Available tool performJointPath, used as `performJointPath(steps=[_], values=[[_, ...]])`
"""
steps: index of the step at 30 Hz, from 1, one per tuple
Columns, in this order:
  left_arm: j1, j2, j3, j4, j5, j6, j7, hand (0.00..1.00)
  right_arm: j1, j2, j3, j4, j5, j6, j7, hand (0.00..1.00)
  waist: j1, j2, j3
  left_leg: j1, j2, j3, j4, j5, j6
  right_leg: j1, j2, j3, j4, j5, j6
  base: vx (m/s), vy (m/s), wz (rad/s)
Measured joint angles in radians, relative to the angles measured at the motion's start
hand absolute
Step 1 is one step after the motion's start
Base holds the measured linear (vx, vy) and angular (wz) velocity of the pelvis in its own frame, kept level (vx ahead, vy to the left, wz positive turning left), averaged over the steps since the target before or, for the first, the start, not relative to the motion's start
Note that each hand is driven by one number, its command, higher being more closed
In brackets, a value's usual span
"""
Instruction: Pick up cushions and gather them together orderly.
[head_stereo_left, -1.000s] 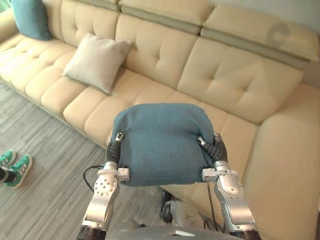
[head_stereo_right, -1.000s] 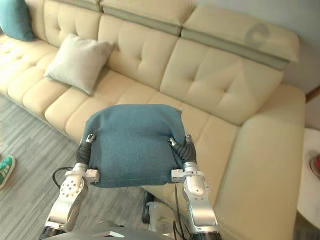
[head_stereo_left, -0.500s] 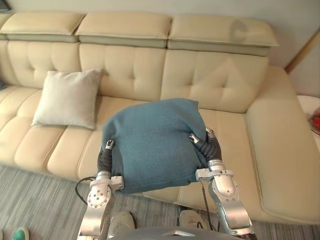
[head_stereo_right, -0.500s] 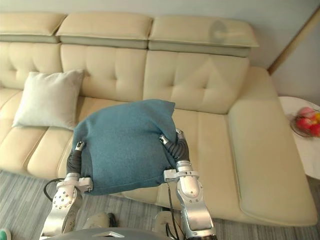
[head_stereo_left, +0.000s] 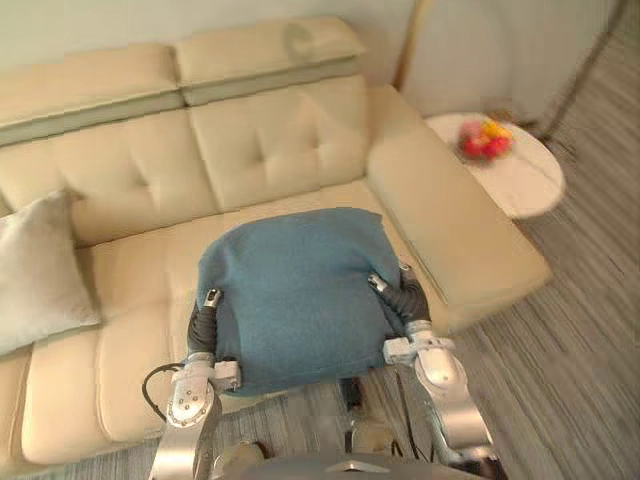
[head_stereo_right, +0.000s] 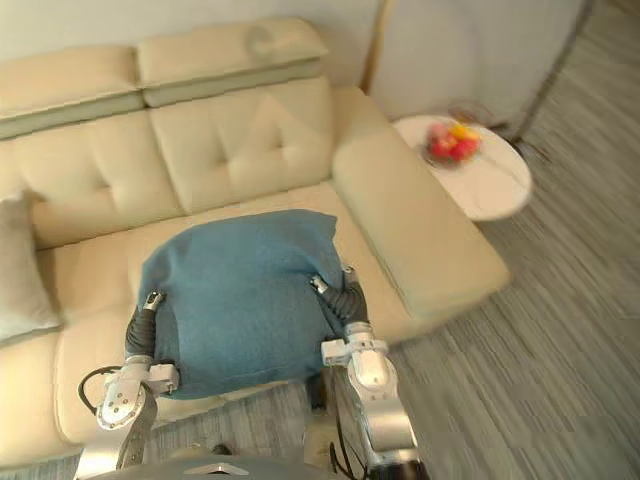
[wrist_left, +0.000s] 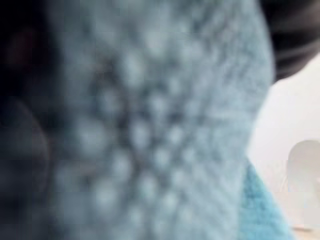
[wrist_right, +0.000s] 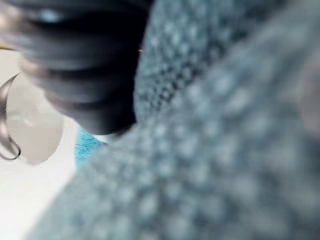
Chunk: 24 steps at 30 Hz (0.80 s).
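Teal knitted square cushion (head_stereo_left: 295, 295) is up between both hands, above the front edge of the cream tufted leather sofa (head_stereo_left: 270, 150). Left hand (head_stereo_left: 203, 322) is against its left side, right hand (head_stereo_left: 408, 300) against its right side. Pale grey cushion (head_stereo_left: 35, 270) sits on the seat, far left. Round white side table (head_stereo_left: 515, 185) stands past the sofa's right armrest, with red and yellow fruit (head_stereo_left: 482, 138) on it.

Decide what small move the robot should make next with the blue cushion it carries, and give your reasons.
Probably carry the blue knitted cushion forward and slightly right, toward the seat by the right armrest. The left hand and right hand hold it up before the cream tufted sofa, well apart from the pale one, which rests on the seat further left.
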Motion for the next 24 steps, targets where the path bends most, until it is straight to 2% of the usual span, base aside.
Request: performJointPath(steps=[1, 2, 3, 4, 5, 6, 7, 8, 9, 10, 11, 13, 14, 15, 16, 17, 18, 19, 20, 22, 24], values=[[0.0, 0.001, 0.004, 0.002, 0.0, 0.001, 0.0, 1.0, 0.004, 0.0, 0.002, 0.015, 0.001, 0.0, 0.001, 1.0, -0.009, -0.003, 0.0, -0.001, -0.005, 0.004, 0.011, -0.001, -0.001, -0.01, -0.011, -0.017, 0.012, 0.006, 0.009, -0.09, 0.003, -0.32], [0.0, 0.001, 0.001, 0.011, 0.0, 0.001, -0.005, 1.0, 0.019, -0.004, 0.002, 0.018, 0.001, 0.002, 0.001, 1.0, -0.022, -0.005, 0.0, 0.0, -0.012, -0.005, 0.02, -0.004, -0.004, -0.011, -0.014, 0.012, 0.021, 0.035, 0.043, -0.06, -0.013, -0.07], [0.001, -0.003, -0.001, 0.024, 0.0, 0.002, -0.009, 1.0, 0.026, -0.018, 0.005, 0.018, 0.001, 0.002, 0.002, 1.0, -0.026, -0.001, 0.001, 0.004, -0.013, -0.011, 0.025, -0.033, -0.018, -0.012, -0.012, 0.03, 0.027, 0.049, 0.072, -0.06, -0.046, -0.12], [0.004, -0.011, 0.0, 0.029, 0.0, 0.002, -0.01, 1.0, 0.022, -0.035, 0.009, 0.018, 0.001, 0.002, 0.005, 1.0, -0.021, 0.017, 0.001, -0.003, -0.005, -0.032, 0.024, -0.045, -0.012, -0.007, 0.001, 0.019, 0.023, 0.002, 0.111, -0.06, -0.058, -0.29], [0.006, -0.023, 0.003, 0.032, 0.0, 0.002, -0.013, 1.0, 0.017, -0.048, 0.012, 0.019, 0.002, 0.001, 0.006, 1.0, -0.006, 0.052, 0.002, -0.017, 0.034, -0.032, 0.046, -0.056, -0.011, -0.016, 0.018, -0.009, 0.065, -0.017, 0.099, -0.01, -0.077, -0.22], [0.004, -0.038, 0.001, 0.034, 0.0, 0.001, -0.016, 1.0, 0.012, -0.066, 0.012, 0.019, 0.003, 0.0, 0.006, 1.0, -0.013, 0.105, 0.015, -0.032, 0.1, -0.056, 0.106, -0.085, -0.01, -0.053, 0.048, -0.082, 0.312, -0.087, 0.079, 0.12, -0.093, 0.15], [0.01, -0.034, 0.0, 0.033, -0.008, 0.002, -0.019, 1.0, 0.023, -0.064, 0.013, 0.019, 0.003, 0.0, 0.006, 1.0, -0.018, 0.097, 0.026, -0.013, 0.115, -0.077, 0.158, -0.072, -0.008, 0.002, 0.044, -0.133, 0.399, -0.189, 0.101, 0.2, -0.106, 0.29], [0.004, -0.03, 0.0, 0.039, -0.012, 0.001, -0.019, 1.0, 0.022, -0.065, 0.014, 0.018, 0.003, 0.0, 0.006, 1.0, -0.013, 0.085, 0.03, -0.024, 0.117, -0.096, 0.223, -0.07, 0.0, 0.036, 0.04, -0.141, 0.371, -0.233, 0.114, 0.26, -0.176, 0.14], [0.007, -0.034, -0.002, 0.056, -0.028, 0.004, -0.019, 1.0, 0.023, -0.07, 0.013, 0.012, 0.003, 0.008, 0.007, 1.0, 0.004, 0.095, 0.036, -0.104, 0.151, -0.185, 0.402, -0.02, 0.079, 0.083, 0.058, -0.145, 0.341, -0.221, 0.104, 0.19, -0.17, -0.04], [0.007, -0.033, -0.003, 0.056, -0.03, 0.004, -0.019, 1.0, 0.027, -0.069, 0.013, 0.009, 0.004, 0.008, 0.008, 1.0, 0.007, 0.089, 0.038, -0.132, 0.152, -0.206, 0.439, 0.007, 0.086, 0.099, 0.055, -0.145, 0.326, -0.222, 0.101, 0.24, -0.195, -0.08], [0.007, -0.03, -0.01, 0.055, -0.03, 0.004, -0.02, 1.0, 0.03, -0.068, 0.009, 0.004, 0.005, 0.009, 0.007, 1.0, 0.018, 0.076, 0.042, -0.156, 0.133, -0.235, 0.447, -0.019, 0.064, 0.119, 0.046, -0.14, 0.304, -0.233, 0.085, 0.18, -0.094, -0.01], [0.005, -0.031, -0.011, 0.052, -0.03, 0.004, -0.02, 1.0, 0.03, -0.068, 0.006, -0.008, 0.005, 0.01, 0.007, 1.0, 0.019, 0.074, 0.043, -0.184, 0.089, -0.266, 0.388, -0.065, 0.066, 0.141, 0.041, -0.125, 0.285, -0.24, 0.081, 0.17, -0.015, -0.04], [0.006, -0.03, -0.011, 0.051, -0.031, 0.004, -0.02, 1.0, 0.033, -0.068, 0.006, -0.022, 0.005, 0.015, 0.007, 1.0, 0.021, 0.071, 0.045, -0.194, 0.064, -0.279, 0.345, -0.072, 0.062, 0.156, 0.036, -0.122, 0.275, -0.242, 0.083, 0.18, 0.062, -0.09], [0.008, -0.03, -0.012, 0.05, -0.034, 0.004, -0.02, 1.0, 0.039, -0.067, 0.006, -0.034, 0.005, 0.014, 0.006, 1.0, 0.028, 0.065, 0.044, -0.196, 0.015, -0.306, 0.237, -0.063, 0.051, 0.175, 0.022, -0.121, 0.263, -0.244, 0.092, 0.17, 0.101, -0.23], [0.013, -0.03, -0.015, 0.044, -0.034, 0.004, -0.021, 1.0, 0.044, -0.068, 0.005, -0.035, 0.005, 0.014, 0.006, 1.0, 0.037, 0.067, 0.036, -0.174, -0.017, -0.333, 0.091, -0.003, 0.037, 0.182, 0.022, -0.112, 0.266, -0.247, 0.12, 0.15, 0.114, -0.29], [0.017, -0.03, -0.017, 0.04, -0.034, 0.004, -0.021, 1.0, 0.049, -0.068, 0.004, -0.035, 0.004, 0.014, 0.006, 1.0, 0.042, 0.075, 0.028, -0.161, -0.016, -0.339, 0.04, 0.087, 0.038, 0.186, 0.03, -0.106, 0.268, -0.249, 0.132, 0.19, 0.133, -0.34], [0.022, -0.021, -0.018, 0.038, -0.034, 0.004, -0.021, 1.0, 0.06, -0.053, 0.005, -0.034, 0.002, 0.017, 0.007, 1.0, 0.046, 0.065, 0.016, -0.134, -0.032, -0.33, 0.008, 0.144, 0.036, 0.197, 0.022, -0.095, 0.264, -0.248, 0.149, 0.23, 0.122, -0.15], [0.032, -0.008, -0.018, 0.022, -0.034, 0.004, -0.022, 1.0, 0.075, -0.037, 0.007, -0.038, 0.002, 0.016, 0.009, 1.0, 0.042, 0.041, 0.001, -0.129, -0.048, -0.33, -0.021, 0.148, 0.04, 0.201, 0.01, -0.097, 0.244, -0.241, 0.159, 0.26, 0.136, -0.04], [0.032, 0.008, -0.018, 0.021, -0.034, 0.004, -0.022, 1.0, 0.087, -0.019, 0.006, -0.038, 0.001, 0.016, 0.012, 1.0, 0.041, 0.005, -0.012, -0.118, -0.066, -0.327, -0.056, 0.161, 0.047, 0.208, -0.006, -0.097, 0.217, -0.236, 0.167, 0.2, 0.097, 0.1], [0.041, 0.017, -0.019, 0.022, -0.034, 0.005, -0.024, 1.0, 0.098, -0.009, 0.006, -0.037, 0.001, 0.016, 0.016, 1.0, 0.039, -0.023, -0.019, -0.079, -0.091, -0.327, -0.105, 0.172, 0.053, 0.244, -0.02, -0.1, 0.173, -0.228, 0.18, 0.16, 0.099, 0.1], [0.054, 0.019, -0.019, 0.022, -0.034, 0.005, -0.025, 1.0, 0.104, 0.001, 0.006, -0.035, 0.001, 0.016, 0.02, 1.0, 0.04, -0.027, -0.025, -0.045, -0.113, -0.33, -0.138, 0.176, 0.059, 0.282, -0.029, -0.102, 0.136, -0.224, 0.186, 0.12, 0.07, 0.1]])
